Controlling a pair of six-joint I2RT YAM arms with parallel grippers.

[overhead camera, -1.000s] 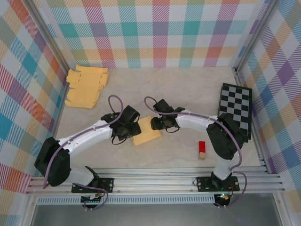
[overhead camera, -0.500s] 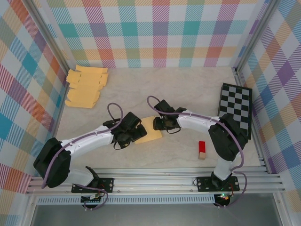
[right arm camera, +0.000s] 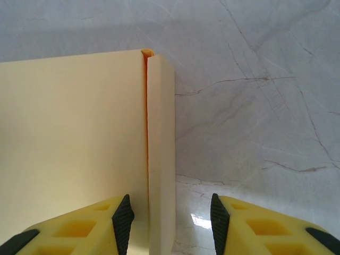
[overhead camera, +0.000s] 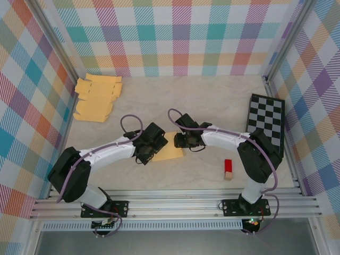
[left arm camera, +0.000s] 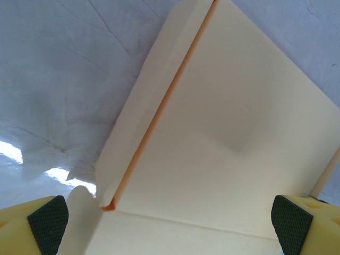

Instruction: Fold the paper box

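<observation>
well, from the top external view the pale yellow paper box lies on the marbled grey counter near its middle, between the two arms. the left hand is at its left edge and the right hand at its upper right corner. a stack of flat yellow box blanks waits at the far left, a black-and-white checkerboard lies at the right, and a small red block sits near the front. the box looks low and roughly squared, not yet a closed shape.

seen from the left wrist, the left hand is spread wide, its black pads at either side of the broad panel of the paper box and pinching nothing. a long side strip stands folded along a crease with an orange line in it, and a small rounded tab sticks out loose by the left pad.

through the right wrist camera, the right hand is partly open astride the narrow side strip of the box, with bare counter showing between the strip and the right pad, so it does not seem clamped.

i judge the side folds are begun, while tucking the tab and closing up are left.
</observation>
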